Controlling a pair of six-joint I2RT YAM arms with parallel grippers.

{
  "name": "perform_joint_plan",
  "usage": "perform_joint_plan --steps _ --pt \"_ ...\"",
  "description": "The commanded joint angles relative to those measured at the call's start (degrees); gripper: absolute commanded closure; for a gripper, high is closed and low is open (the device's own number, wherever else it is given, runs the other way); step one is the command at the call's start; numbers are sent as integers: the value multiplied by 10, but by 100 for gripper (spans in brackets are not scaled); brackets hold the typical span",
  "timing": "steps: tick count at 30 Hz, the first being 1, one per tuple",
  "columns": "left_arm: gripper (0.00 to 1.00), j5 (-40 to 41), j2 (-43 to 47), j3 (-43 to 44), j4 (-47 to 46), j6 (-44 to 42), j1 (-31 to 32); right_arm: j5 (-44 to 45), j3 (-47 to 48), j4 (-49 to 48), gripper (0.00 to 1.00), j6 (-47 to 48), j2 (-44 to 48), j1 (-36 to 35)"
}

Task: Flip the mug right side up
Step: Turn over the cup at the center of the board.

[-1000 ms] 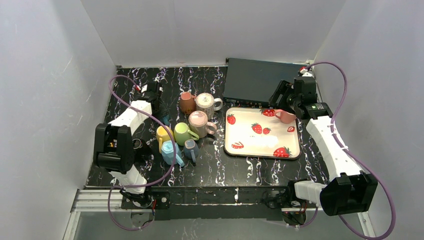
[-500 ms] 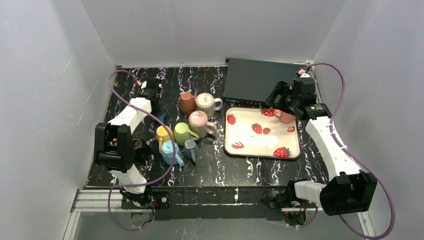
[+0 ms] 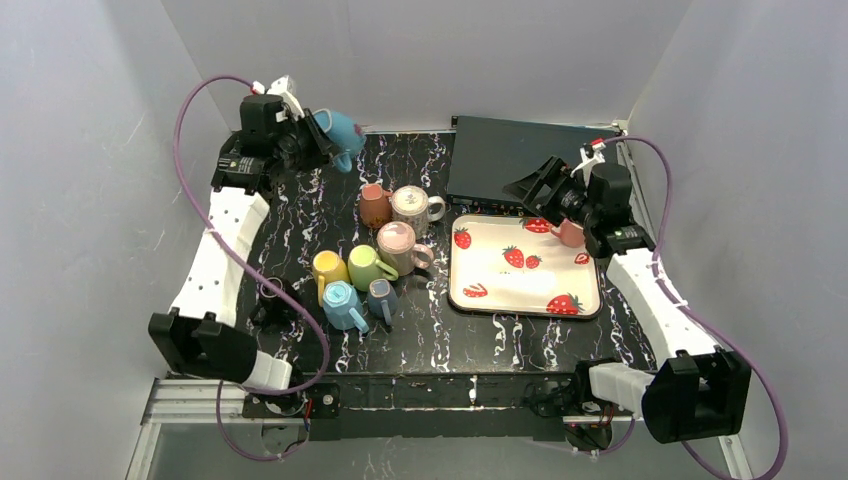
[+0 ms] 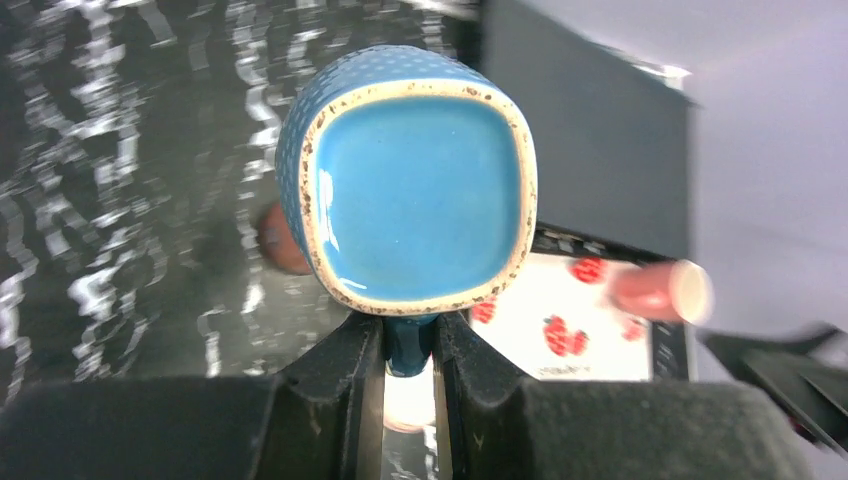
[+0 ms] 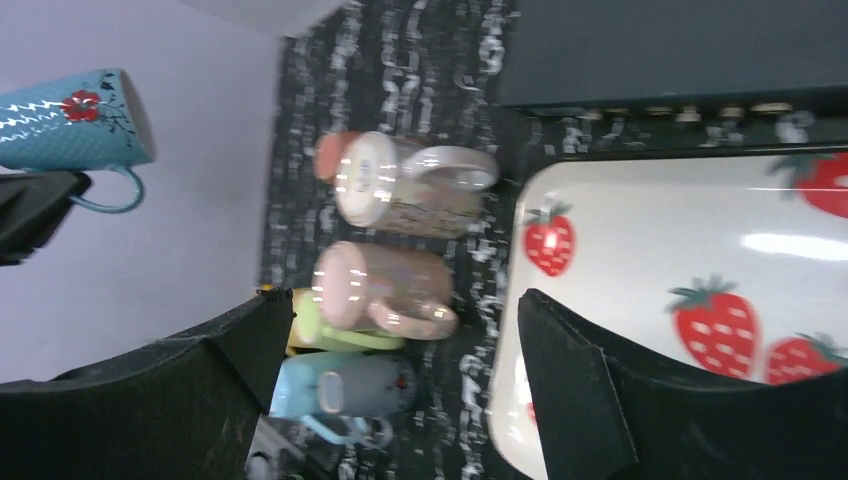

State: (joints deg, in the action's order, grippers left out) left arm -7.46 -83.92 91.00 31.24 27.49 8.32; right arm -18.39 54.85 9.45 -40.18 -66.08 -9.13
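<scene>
Our left gripper point(image 4: 410, 372) is closed tightly on the thin handle point(image 4: 408, 345) of the blue mug point(image 4: 410, 200), and we hold this mug in the air above the far left corner of the table point(image 3: 430, 335). Our right gripper point(image 3: 528, 186) stands wide open near the far edge of the strawberry tray point(image 3: 500, 285).

On the table point(image 3: 430, 340), a cluster of mugs point(image 3: 372, 262) stands left of centre. The tray point(image 3: 524, 311) lies to its right, a flat case point(image 3: 510, 160) just behind it. A small cup point(image 3: 571, 233) rests in the tray's far right corner. The lifted mug point(image 3: 340, 133), in the left gripper point(image 3: 321, 141), hangs over the table's far left corner.
</scene>
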Motion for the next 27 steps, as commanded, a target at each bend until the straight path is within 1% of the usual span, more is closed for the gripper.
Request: perform_joint_plan --steps 1,3,5,8,9,11,13,15,17,19,22,27 --pt "100 -191 50 32 -44 12 36 -96 -59 -271 8 -197 27 -29" --pt "100 -242 63 18 -102 50 54 -81 -71 -335 8 -246 28 -83" --pt "100 -271 72 2 -152 98 66 -39 -78 -382 8 -268 35 -133" --pt "100 -282 86 -14 -194 156 78 22 -94 -466 6 -295 44 -196" --pt "100 -280 92 -21 -200 189 79 39 -96 -491 5 -299 43 -213" --pt "100 -303 100 -30 -227 269 78 54 -85 -505 5 -308 33 -237" --pt "100 -333 100 -32 -260 312 79 51 -69 -513 5 -312 13 -255" --pt "100 -348 105 -44 -297 343 80 54 -63 -554 5 -323 -5 -271" --pt "100 -346 114 -55 -310 353 80 63 -57 -592 5 -331 -26 -282" --pt "100 -342 117 -61 -332 351 80 83 -47 -597 5 -339 -46 -284" --pt "100 -347 119 -64 -336 349 80 107 -31 -628 6 -360 -82 -284" --pt "100 -369 119 -58 -339 328 80 85 34 -689 9 -384 -166 -293"
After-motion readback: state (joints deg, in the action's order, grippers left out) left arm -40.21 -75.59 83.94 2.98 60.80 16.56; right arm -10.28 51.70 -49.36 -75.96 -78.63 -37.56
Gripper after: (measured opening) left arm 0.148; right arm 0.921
